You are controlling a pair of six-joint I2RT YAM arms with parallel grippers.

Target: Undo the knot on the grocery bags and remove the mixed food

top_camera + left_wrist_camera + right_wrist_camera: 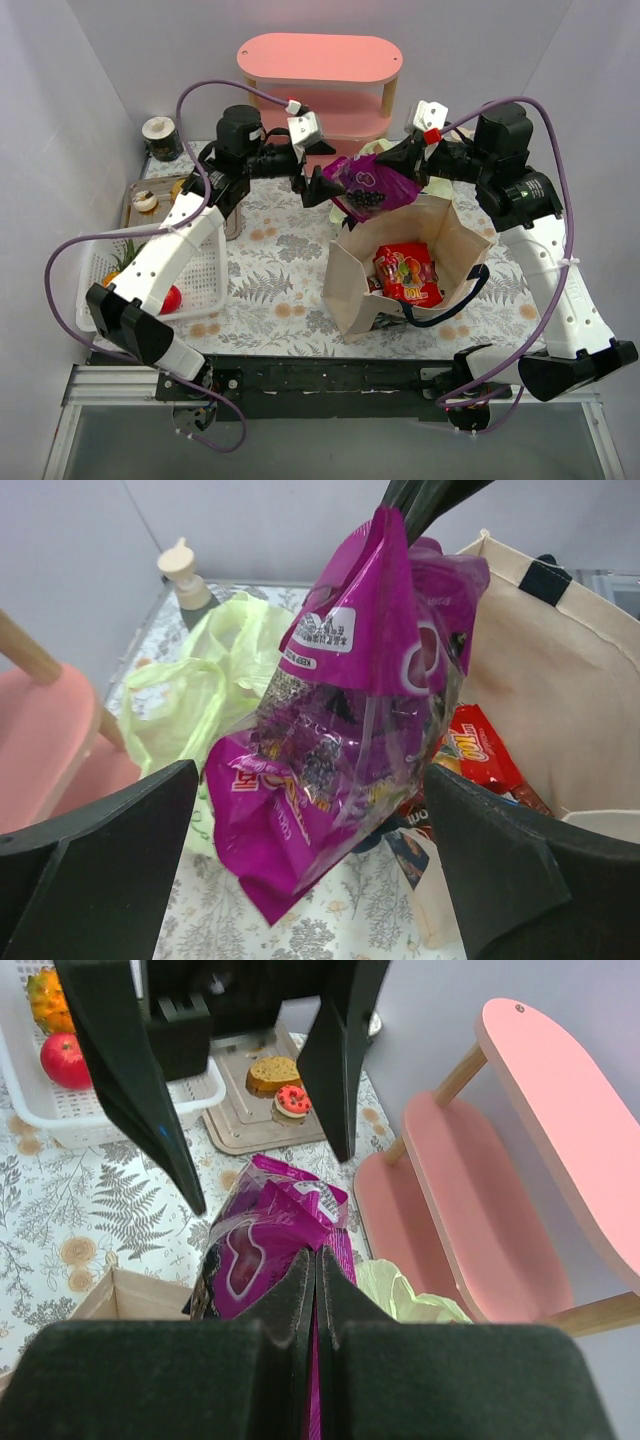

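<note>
**Purple packet pinched over the tote, left fingers wide**

Your right gripper (398, 158) is clamped tight on the top seam of the purple snack packet (374, 186), its two fingers pressed flat together. The packet hangs free at centre frame in the top view, above the far rim of the beige tote (350, 290).

Your left gripper (312, 188) stands spread wide. In the left wrist view its fingers (100, 870) sit at the lower left and lower right with the packet between them. Whether either finger touches the packet cannot be told.

Writing:
- The purple packet carries a white label patch at its upper left and white lettering on the lower fold. Both are too small and creased to read.
- A red snack packet (408, 275) lies inside the tote. Its yellow lettering is only partly showing and is not legible.

The pale yellow-green plastic bag (190, 690) lies crumpled behind the packet at left of the wrist frame. You cannot make out its knot.

At lower left of the top view, the white basket (200, 280) holds a red fruit (172, 297). At upper centre of the right wrist view, two pastries (272, 1073) sit on a tray (250, 1135).
</note>
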